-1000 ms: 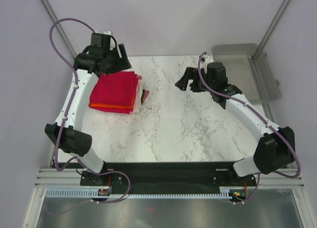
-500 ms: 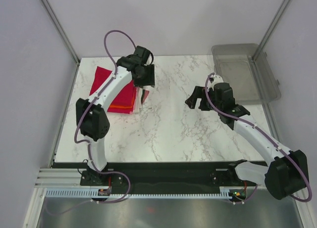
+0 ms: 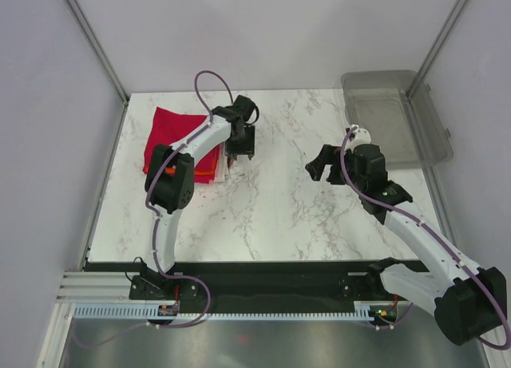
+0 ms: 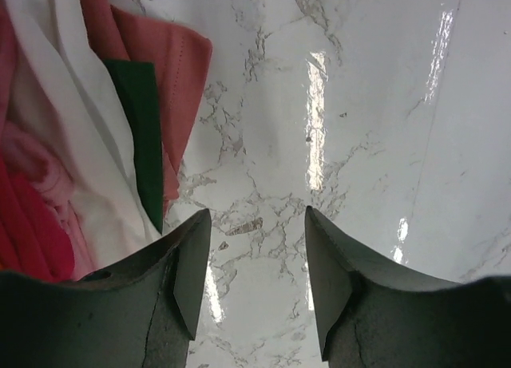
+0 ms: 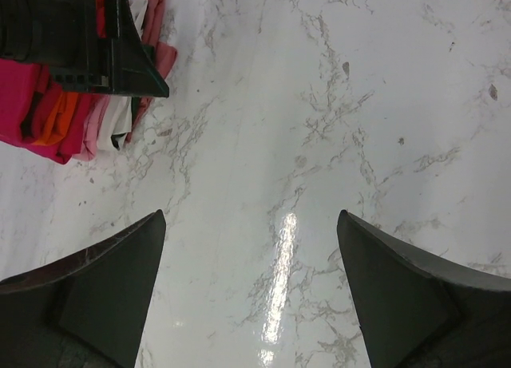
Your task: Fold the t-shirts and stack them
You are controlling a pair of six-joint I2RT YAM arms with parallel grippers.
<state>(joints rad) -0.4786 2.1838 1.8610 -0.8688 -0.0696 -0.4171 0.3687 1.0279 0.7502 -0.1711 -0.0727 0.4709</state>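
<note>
stack: shirt stack (image 3: 169, 135) sits well apart from the bin (image 3: 393, 116), on the far-left side of the table (image 3: 271, 204). Crimson shirt (image 3: 180, 128) on top, orange shirt (image 5: 65, 116) showing as an edge below it.
stack axis: long side runs far-to-near; the folded edges face the bin.
loose edge: on that bin-facing side a white shirt (image 4: 56, 112) and a pink shirt (image 4: 180, 61) spill past the pile, with a dark green strip (image 4: 140, 132) between them. Can't tell if the strip is a label or another shirt.
left gripper: left gripper (image 3: 242, 148) hangs just beside the stack's bin-facing edge, between stack and bin. Jaws parted a moderate gap, nothing in them, only marble between the tips in the wrist view.
key relation: cloth lies to one side of the left jaws, away from the bin, not between them. Nearest piece is the white/green edge, right by one fingertip.
right gripper: right gripper (image 3: 323, 164) is near the bin's stack-facing side, well apart from the stack. Jaws spread wide, empty, pointed at bare marble.
nearer arm: left, by a lot.
my read: any tidy-up of the loose edge would be the left arm's job and needs a shift away from the bin first.
risk: pinching one layer could drag the pile askew.
</note>
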